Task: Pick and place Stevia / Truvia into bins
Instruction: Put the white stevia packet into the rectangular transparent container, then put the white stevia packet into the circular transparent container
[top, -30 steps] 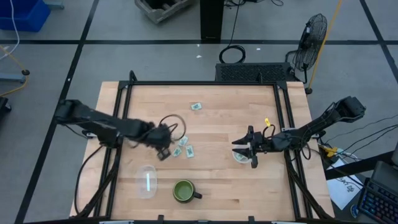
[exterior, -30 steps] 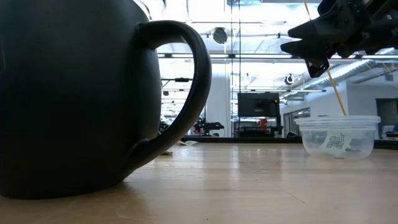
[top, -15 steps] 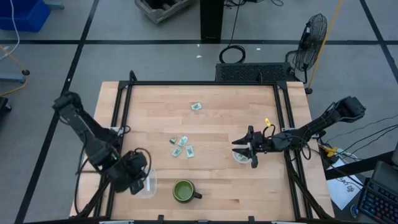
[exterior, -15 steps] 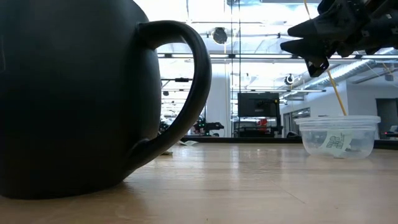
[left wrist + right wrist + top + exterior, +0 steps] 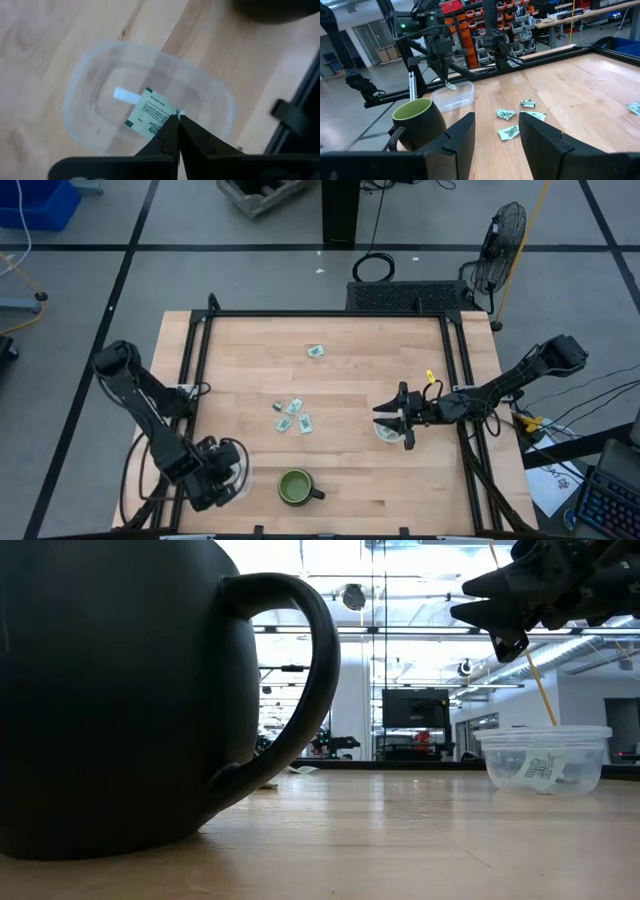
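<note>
One packet (image 5: 151, 112) pinched by left pincer (image 5: 178, 120) over clear cup (image 5: 90, 80), right pincer (image 5: 495, 127) spread.

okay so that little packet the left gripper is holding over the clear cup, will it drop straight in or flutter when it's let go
The packet is thin flat paper pinched by one corner in the left gripper, so probably very light and apt to flutter. It hangs over the cup, so it should still land inside.

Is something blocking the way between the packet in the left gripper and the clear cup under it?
Nothing visible does. The left gripper holds the packet directly above the open clear cup.
</note>
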You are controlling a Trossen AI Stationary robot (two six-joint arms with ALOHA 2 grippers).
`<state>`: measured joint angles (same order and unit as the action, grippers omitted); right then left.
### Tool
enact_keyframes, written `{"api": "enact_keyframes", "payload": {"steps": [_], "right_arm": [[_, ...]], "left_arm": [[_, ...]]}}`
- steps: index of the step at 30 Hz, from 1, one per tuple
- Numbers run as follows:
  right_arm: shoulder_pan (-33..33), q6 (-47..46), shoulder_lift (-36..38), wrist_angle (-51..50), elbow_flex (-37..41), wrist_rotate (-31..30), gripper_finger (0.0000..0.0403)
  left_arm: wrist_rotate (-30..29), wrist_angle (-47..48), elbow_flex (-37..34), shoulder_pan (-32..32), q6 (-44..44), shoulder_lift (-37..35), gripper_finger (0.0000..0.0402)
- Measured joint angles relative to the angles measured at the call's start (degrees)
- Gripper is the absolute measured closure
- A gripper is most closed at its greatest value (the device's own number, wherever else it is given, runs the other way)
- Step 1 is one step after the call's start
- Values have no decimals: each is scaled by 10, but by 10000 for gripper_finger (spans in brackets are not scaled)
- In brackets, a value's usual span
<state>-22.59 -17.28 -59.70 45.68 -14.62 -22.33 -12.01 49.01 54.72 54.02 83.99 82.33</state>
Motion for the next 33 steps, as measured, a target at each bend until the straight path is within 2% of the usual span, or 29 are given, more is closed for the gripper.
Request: {"api": "enact_keyframes", "payload": {"steps": [6, 12, 17, 21, 24, 28, 33], "right_arm": [[0, 2, 0, 0, 0, 0, 259], [0, 5, 0, 0, 0, 0, 259], [0, 10, 0, 0, 0, -1, 259], [0, 11, 0, 6, 0, -1, 259], [0, 11, 0, 13, 0, -1, 259], [2, 24, 0, 23, 0, -2, 259], [20, 26, 0, 15, 0, -2, 259]], "left_arm": [[-2, 0, 0, 0, -1, 16, 368], [-36, 11, 0, -6, -4, 16, 365], [-76, 17, 0, -21, -40, 16, 364], [-128, 71, 0, -50, -67, 16, 363], [-145, 119, 0, -85, -71, 16, 359], [-194, 153, 0, -136, -112, 16, 321], [-288, 150, 0, -197, -196, 16, 236]]}}
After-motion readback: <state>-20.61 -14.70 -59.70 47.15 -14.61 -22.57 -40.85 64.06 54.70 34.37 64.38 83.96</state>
